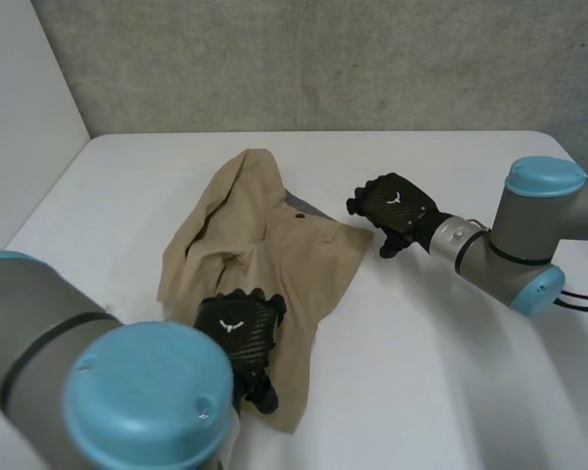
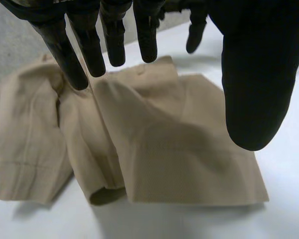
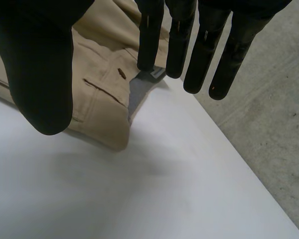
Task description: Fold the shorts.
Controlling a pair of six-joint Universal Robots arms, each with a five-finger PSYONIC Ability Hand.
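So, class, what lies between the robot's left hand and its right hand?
In the head view, the tan shorts: their cloth spans the stretch from the left hand, which is above them, to the right hand at their edge.

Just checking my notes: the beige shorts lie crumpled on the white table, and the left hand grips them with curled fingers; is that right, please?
Not quite: the left hand is open, fingers straight over the shorts, gripping nothing, as the left wrist view shows.
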